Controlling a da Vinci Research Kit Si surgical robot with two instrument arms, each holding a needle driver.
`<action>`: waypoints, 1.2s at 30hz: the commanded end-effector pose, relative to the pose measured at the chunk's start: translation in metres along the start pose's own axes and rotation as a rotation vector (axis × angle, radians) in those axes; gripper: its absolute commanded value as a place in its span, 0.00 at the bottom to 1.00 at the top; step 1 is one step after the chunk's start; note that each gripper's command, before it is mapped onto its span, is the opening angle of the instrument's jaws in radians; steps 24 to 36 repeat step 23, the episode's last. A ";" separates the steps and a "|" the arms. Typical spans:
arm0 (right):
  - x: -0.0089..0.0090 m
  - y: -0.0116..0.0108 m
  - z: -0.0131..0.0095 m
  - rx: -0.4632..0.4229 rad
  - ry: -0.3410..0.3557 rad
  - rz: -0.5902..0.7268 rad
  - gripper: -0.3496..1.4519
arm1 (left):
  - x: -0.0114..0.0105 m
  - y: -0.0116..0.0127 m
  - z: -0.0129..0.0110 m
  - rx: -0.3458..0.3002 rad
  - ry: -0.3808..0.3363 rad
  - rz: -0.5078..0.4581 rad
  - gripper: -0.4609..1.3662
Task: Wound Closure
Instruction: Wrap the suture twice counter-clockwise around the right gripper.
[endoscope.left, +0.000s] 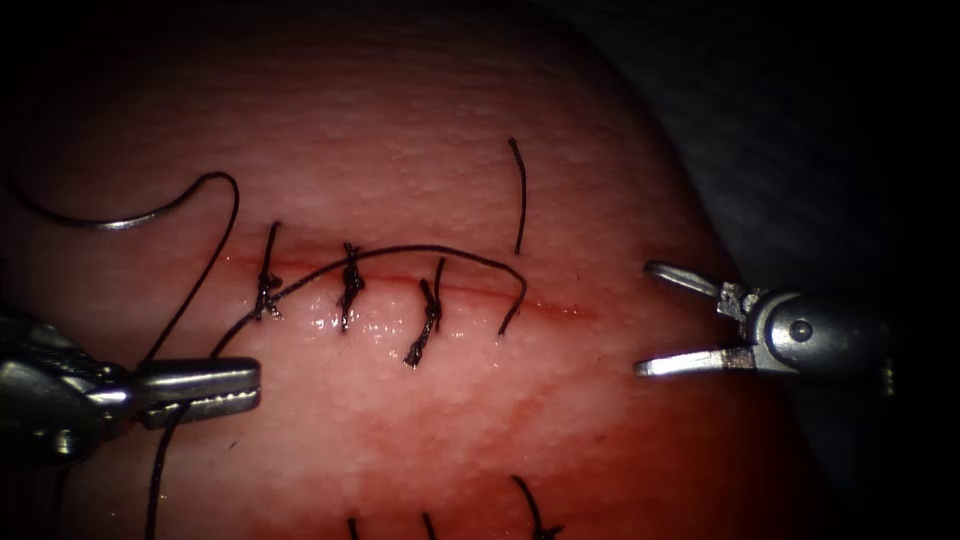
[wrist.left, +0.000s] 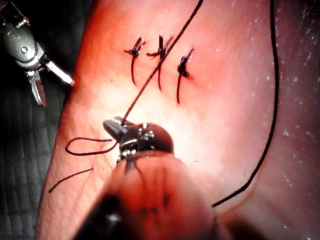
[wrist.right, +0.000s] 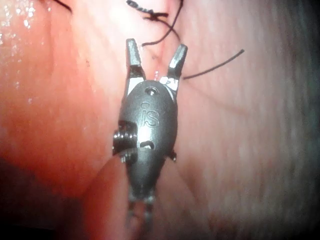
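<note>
Left tool (endoscope.left: 235, 388) at about 8 o'clock in the endoscope view, jaws closed on the thread (endoscope.left: 400, 252), pinching it near the tips. Same grip seen in the left wrist view (wrist.left: 114, 126), thread (wrist.left: 155, 65) running up from the jaws over the stitches.

Right tool (endoscope.left: 645, 318) at 3 o'clock, jaws spread wide, holding nothing, just past the right end of the cut (endoscope.left: 520, 300). Same wide-open jaws in the right wrist view (wrist.right: 156, 57), hovering over the tissue (wrist.right: 240, 150) with a loose bit of thread (wrist.right: 215, 65) close by.

Needle (endoscope.left: 110, 220) lying on the tissue (endoscope.left: 400, 120) at 10 o'clock, up and left of the cut, held by no tool. Hard to tell whether its tip is in the tissue. Thread looping from its end down toward the left tool.

Three knotted stitches (endoscope.left: 345, 285) across the cut, side by side. Thread arching over them from 8 o'clock and dipping into the tissue at the right, near the cut. One short cut end of thread (endoscope.left: 520, 195) at 1 o'clock. Red fluid (endoscope.left: 560, 310) thin along the cut.
</note>
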 end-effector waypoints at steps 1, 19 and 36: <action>-0.0001 0.0001 0.0004 0.000 -0.002 0.001 0.69 | -0.0001 0.0000 0.0003 -0.004 -0.001 0.001 0.06; -0.0007 0.0013 0.0010 -0.013 -0.010 0.004 0.58 | -0.0011 0.0012 0.0019 0.013 0.001 0.015 0.06; -0.0007 0.0014 0.0010 -0.013 -0.010 -0.002 0.58 | -0.0011 0.0015 0.0021 0.011 0.002 0.017 0.06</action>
